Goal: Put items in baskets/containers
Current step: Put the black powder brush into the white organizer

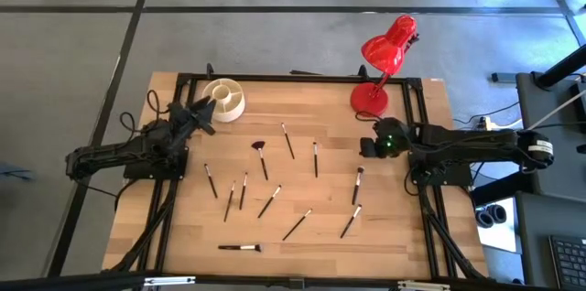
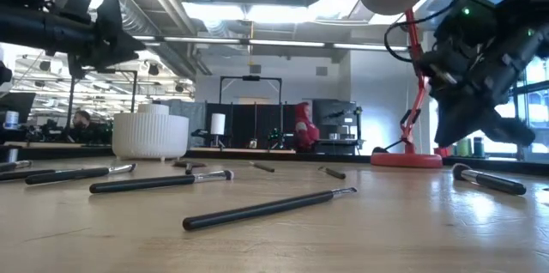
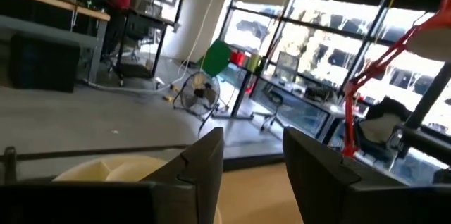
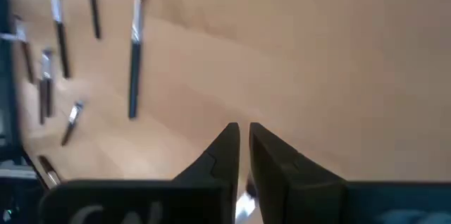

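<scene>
Several thin dark brushes (image 1: 269,201) lie flat and scattered over the middle of the wooden table, and they also show as brushes (image 2: 266,209) in the low view. The cream-white round organiser (image 1: 224,99) stands near the far left corner. My left gripper (image 1: 203,113) hovers just left of it, open and empty; its wrist view shows the organiser's rim (image 3: 120,171) under the open left gripper (image 3: 254,160). My right gripper (image 1: 369,147) hangs above bare wood right of the brushes, shut (image 4: 244,139). A small pale glint shows far back between its fingers; I cannot tell what it is.
A red desk lamp stands with its base (image 1: 369,99) at the far edge, just beyond my right gripper, its head leaning over the table's far side. A black frame (image 1: 302,78) runs around the tabletop. Bare wood lies along the right side and the near edge.
</scene>
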